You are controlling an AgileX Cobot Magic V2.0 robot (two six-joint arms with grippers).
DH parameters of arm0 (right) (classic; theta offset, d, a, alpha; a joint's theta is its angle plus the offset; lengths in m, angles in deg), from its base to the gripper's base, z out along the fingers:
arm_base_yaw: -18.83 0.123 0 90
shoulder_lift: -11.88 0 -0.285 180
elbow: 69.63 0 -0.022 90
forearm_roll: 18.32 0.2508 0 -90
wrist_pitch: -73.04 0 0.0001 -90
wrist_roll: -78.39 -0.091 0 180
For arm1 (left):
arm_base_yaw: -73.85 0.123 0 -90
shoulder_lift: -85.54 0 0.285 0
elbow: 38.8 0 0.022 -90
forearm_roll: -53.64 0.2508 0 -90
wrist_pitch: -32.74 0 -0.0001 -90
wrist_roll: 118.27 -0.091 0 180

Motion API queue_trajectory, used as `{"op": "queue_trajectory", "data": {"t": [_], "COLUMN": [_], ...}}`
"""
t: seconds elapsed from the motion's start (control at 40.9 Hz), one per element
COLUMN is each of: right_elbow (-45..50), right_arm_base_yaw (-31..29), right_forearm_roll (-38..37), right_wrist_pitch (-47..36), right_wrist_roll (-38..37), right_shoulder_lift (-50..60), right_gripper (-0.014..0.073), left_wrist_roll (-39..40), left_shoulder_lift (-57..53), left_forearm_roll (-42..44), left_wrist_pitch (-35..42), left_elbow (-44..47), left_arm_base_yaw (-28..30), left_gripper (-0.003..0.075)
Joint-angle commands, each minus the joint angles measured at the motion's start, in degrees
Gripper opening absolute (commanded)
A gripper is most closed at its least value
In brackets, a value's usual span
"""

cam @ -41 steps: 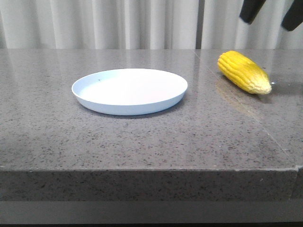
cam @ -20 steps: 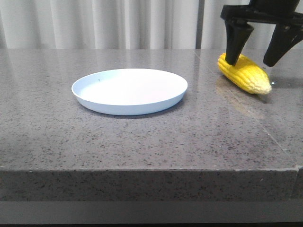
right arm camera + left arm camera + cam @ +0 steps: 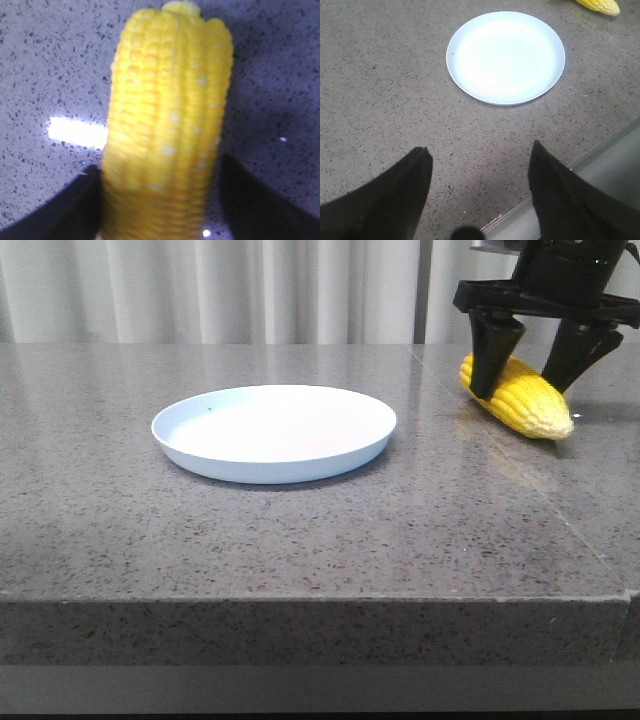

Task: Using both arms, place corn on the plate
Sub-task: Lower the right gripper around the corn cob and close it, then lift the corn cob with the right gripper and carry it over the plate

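Observation:
The yellow corn point(image 3: 522, 400) lies on the grey table at the far right, its pale tip pointing toward the front right. My right gripper point(image 3: 520, 386) has come down over its thick end and stands open, one finger on each side. In the right wrist view the corn point(image 3: 170, 115) fills the space within the right gripper point(image 3: 160, 165), one finger touching it and the other a little apart. The pale plate point(image 3: 273, 428) sits empty at the table's middle. My left gripper point(image 3: 480, 148) hovers open above bare table, short of the plate point(image 3: 506, 57); the corn point(image 3: 600, 5) shows beyond.
The speckled grey stone table point(image 3: 300, 540) ends at a front edge point(image 3: 560, 175) close under the left gripper. Pale curtains point(image 3: 250, 290) hang behind the table. A bright light reflection point(image 3: 75, 132) lies on the table next to the corn.
My right gripper has descended from the top of the view and now straddles the corn's thick end. The corn and the plate have not moved.

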Motion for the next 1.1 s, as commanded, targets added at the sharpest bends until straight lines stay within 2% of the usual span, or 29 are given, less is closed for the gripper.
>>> {"op": "queue_trajectory", "data": {"t": [0.0,0.073,0.538,0.832,1.077], "right_elbow": [-1.9,-1.9,-1.9,-2.6,-10.7], "right_arm_base_yaw": [0.0,0.0,1.4,11.0,21.6], "right_forearm_roll": [0.7,0.7,1.5,1.5,1.5], "right_wrist_pitch": [-0.6,-0.6,0.3,0.7,6.8], "right_wrist_roll": [0.3,0.3,1.1,3.7,3.7], "right_shoulder_lift": [2.7,2.7,10.1,18.3,16.6], "right_gripper": [0.0261,0.0211,0.0213,0.0213,0.0213], "left_wrist_roll": [0.7,0.7,0.7,0.7,0.7], "left_shoulder_lift": [0.1,0.1,0.1,0.1,0.1], "left_forearm_roll": [0.3,0.3,0.3,0.3,0.3], "left_wrist_pitch": [3.3,3.3,3.3,3.3,3.3], "left_elbow": [-1.6,-1.6,-1.6,-1.6,-1.6], "left_arm_base_yaw": [-0.5,-0.5,-0.5,-0.5,-0.5], "left_gripper": [0.0421,0.0421,0.0421,0.0421,0.0421]}}
